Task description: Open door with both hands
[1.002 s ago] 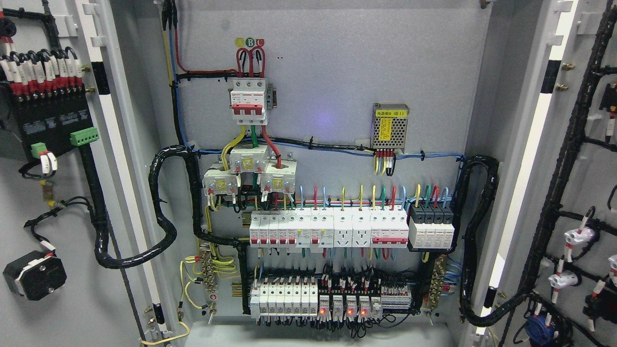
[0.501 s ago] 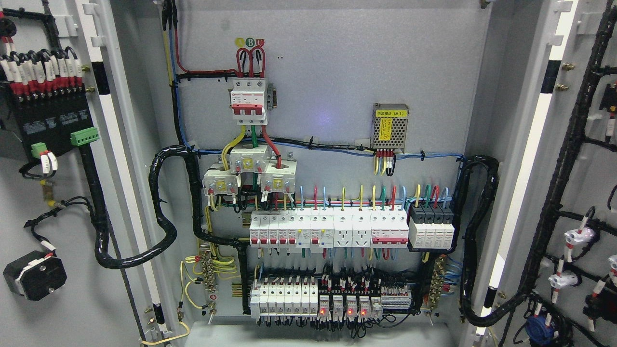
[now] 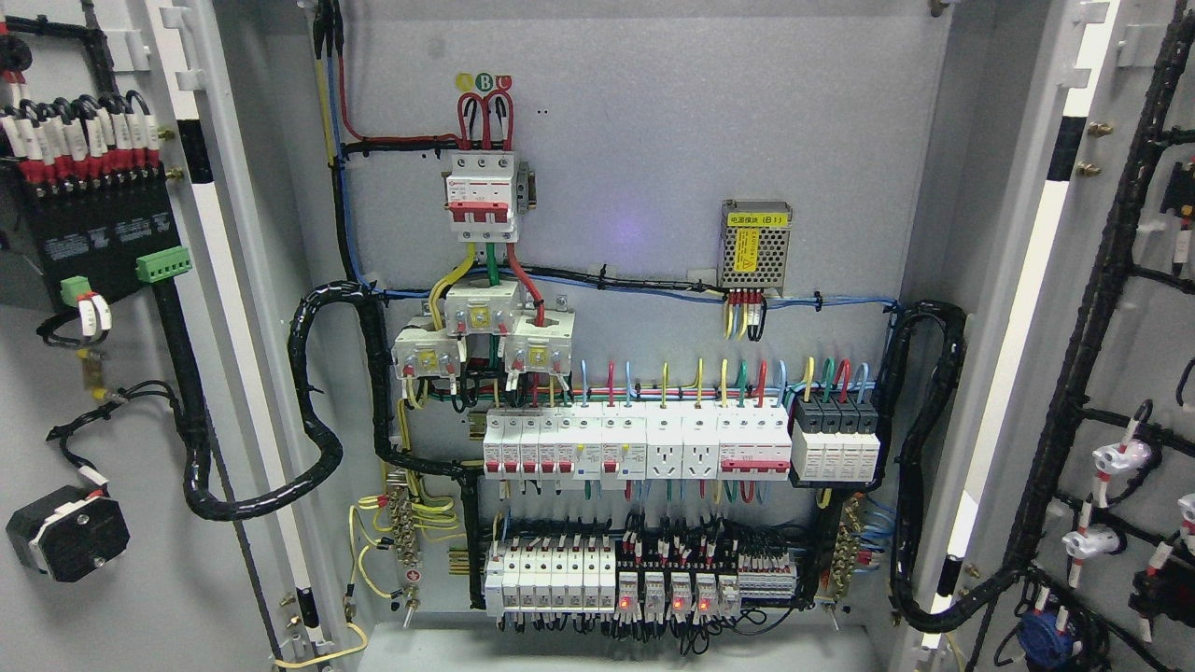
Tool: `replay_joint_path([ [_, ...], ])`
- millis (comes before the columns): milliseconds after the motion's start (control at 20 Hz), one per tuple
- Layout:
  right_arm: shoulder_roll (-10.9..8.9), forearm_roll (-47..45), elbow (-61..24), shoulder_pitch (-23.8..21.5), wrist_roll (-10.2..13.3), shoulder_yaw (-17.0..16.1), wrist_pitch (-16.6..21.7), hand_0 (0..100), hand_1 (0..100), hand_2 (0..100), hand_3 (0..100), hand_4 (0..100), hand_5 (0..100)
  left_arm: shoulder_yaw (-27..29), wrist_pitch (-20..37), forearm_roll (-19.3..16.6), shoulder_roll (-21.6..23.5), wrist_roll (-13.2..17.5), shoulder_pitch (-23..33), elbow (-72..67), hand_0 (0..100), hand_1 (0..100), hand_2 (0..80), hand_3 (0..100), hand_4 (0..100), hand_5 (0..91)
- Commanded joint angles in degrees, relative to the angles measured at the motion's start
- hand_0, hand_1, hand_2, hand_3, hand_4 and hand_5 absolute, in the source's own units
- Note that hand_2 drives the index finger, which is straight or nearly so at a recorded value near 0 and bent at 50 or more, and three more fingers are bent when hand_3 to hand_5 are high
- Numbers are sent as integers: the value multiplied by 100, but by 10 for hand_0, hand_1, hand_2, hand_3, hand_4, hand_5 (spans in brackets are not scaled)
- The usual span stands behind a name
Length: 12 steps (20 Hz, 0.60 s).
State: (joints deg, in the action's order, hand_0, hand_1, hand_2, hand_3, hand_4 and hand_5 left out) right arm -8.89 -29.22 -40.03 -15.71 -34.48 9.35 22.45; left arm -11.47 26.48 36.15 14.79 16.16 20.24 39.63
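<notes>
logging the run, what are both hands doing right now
Left hand: not in view, state cannot be told.
Right hand: not in view, state cannot be told.
Only the open cabinet shows.

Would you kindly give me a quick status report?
Both hands out of view. Grey metal cabinet doors, left and right, swung wide open. Nothing obstructing.

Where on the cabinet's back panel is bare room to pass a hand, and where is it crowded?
Bare: the back panel right of the red main breaker, above the power supply. Crowded: the breaker rows and relay strip below, hemmed by black cable looms.
</notes>
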Motion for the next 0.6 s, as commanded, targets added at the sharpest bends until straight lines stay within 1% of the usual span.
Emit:
replay_joint_path([
  [0,300,520,2394,130,449,67,-21,0,0,0,0,0,0,-154,-47,-539,-459,2,-643,-2905,0,0,0,0,0,0],
  [50,300,731,2438,130,625,67,-30,0,0,0,0,0,0,-154,-55,-557,-468,2,-766,-3204,0,0,0,0,0,0],
  [150,396,1153,2544,130,950,67,-38,0,0,0,0,0,0,-154,-64,-592,-591,-7,-925,-3723,0,0,0,0,0,0],
  [250,423,1435,2676,130,1275,49,-39,0,0,0,0,0,0,-137,-117,-784,-644,-7,-995,-3997,0,0,0,0,0,0],
  [351,475,1472,2702,130,1600,58,-39,0,0,0,0,0,0,-128,-205,-1057,-706,-7,-1039,-4225,0,0,0,0,0,0],
  [451,537,1480,2781,130,1821,84,-47,0,0,0,0,0,0,-128,-214,-1346,-750,-7,-1040,-4480,0,0,0,0,0,0],
  [501,554,1498,2860,130,1883,84,-56,0,0,0,0,0,0,-119,-214,-1487,-759,-7,-1040,-4560,0,0,0,0,0,0],
  [551,598,1568,2965,130,1970,84,-91,0,0,0,0,0,0,-110,-214,-1541,-750,-7,-1040,-4621,0,0,0,0,0,0],
])
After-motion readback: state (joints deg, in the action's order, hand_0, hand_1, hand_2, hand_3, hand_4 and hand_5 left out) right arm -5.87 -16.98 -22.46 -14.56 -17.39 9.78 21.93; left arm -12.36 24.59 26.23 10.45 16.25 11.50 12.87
